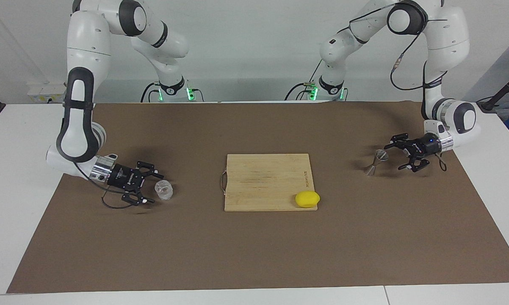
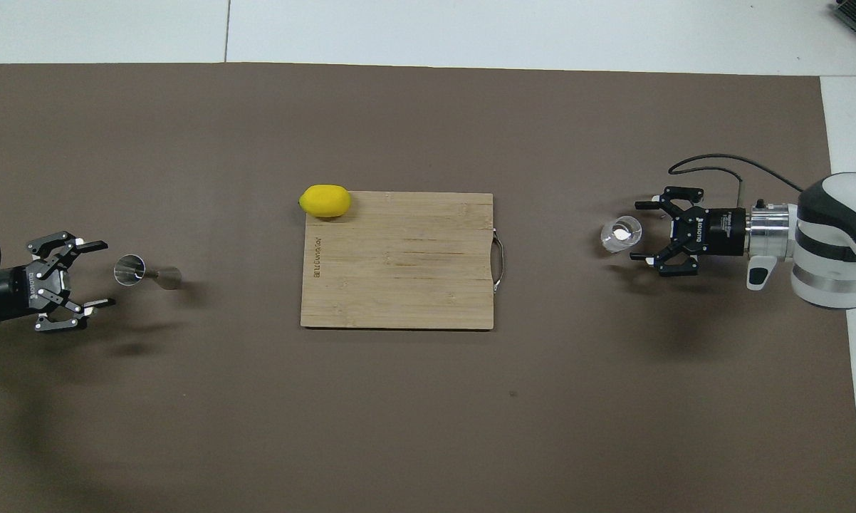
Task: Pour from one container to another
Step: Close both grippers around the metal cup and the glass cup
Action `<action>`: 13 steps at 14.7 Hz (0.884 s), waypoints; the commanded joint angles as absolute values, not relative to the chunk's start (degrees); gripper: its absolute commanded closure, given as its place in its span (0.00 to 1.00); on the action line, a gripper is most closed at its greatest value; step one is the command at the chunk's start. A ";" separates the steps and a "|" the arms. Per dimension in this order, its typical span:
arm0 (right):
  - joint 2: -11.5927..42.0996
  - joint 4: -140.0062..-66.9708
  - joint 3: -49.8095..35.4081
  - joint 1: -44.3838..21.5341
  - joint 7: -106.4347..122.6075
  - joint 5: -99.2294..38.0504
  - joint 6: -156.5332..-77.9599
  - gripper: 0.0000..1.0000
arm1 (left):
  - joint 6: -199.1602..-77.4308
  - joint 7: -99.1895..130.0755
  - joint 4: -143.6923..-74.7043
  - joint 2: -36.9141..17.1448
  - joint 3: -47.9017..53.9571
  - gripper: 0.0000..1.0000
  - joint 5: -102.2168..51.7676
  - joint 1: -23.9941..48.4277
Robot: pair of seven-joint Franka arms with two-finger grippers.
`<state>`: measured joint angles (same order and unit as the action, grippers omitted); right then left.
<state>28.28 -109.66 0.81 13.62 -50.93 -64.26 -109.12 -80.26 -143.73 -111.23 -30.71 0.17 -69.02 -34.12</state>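
Observation:
The clear glass tumbler (image 1: 163,189) (image 2: 621,234) stands on the brown mat toward the right arm's end of the table. My right gripper (image 1: 156,188) (image 2: 636,231) lies low and level beside it, open, its fingertips on either side of the glass's edge and apart from it. The steel hourglass jigger (image 1: 375,162) (image 2: 143,272) stands upright toward the left arm's end. My left gripper (image 1: 393,157) (image 2: 110,273) is low beside the jigger, open, pointing at it with a small gap. Neither gripper holds anything.
A wooden cutting board (image 1: 265,182) (image 2: 399,260) with a metal handle lies mid-table between the two containers. A yellow lemon (image 1: 307,199) (image 2: 325,201) rests on the board's corner farthest from the robots, toward the left arm's end. The brown mat (image 1: 254,254) covers the table.

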 commanded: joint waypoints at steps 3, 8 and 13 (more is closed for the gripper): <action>28.12 -110.65 0.44 12.48 -49.22 -65.74 -110.92 0.00 | -76.12 -146.87 -109.07 -33.84 0.88 0.00 -71.63 -34.10; 28.12 -110.57 0.44 12.48 -50.44 -65.57 -112.32 0.00 | -72.77 -147.65 -109.60 -33.84 0.97 0.00 -72.16 -32.87; 28.21 -110.57 0.44 12.39 -51.15 -65.22 -112.76 0.02 | -72.86 -148.36 -110.21 -33.75 0.97 0.00 -72.33 -30.68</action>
